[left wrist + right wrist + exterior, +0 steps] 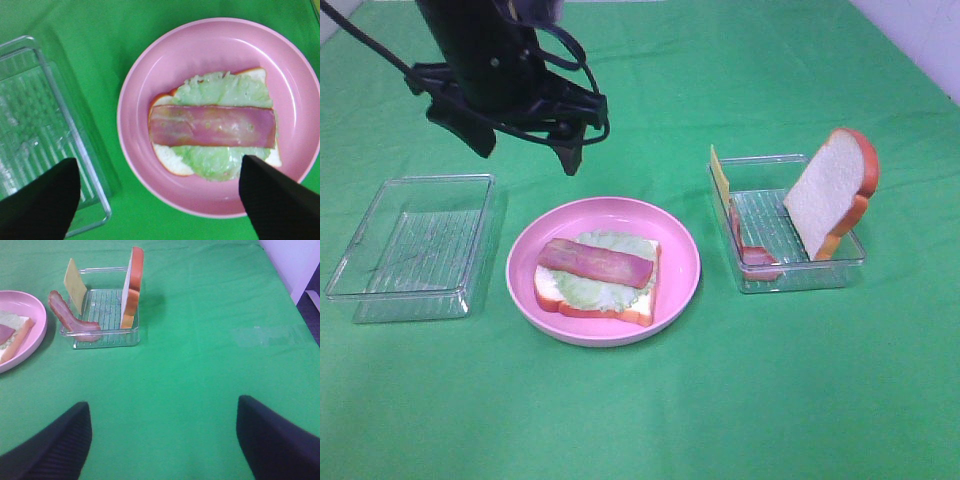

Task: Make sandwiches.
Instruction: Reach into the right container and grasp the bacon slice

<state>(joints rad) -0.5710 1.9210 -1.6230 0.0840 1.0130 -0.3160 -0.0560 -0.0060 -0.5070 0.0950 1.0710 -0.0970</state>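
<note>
We count one plate (680,290) with one bread (548,290), lettuce (582,292), bacon (595,263). Two trays: left tray (380,290), right tray (760,160) holding second bread (830,190), second bacon (750,250), one cheese (720,180). Our left claw (527,157) and right claw (162,440) gape.

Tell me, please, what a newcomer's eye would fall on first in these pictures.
The half-built sandwich in the pink plate at centre: bottom bread, lettuce, a bacon strip on top. Then the spare bread slice standing on edge in the right-hand tray, and the open left gripper hovering near the plate's left side.
</note>
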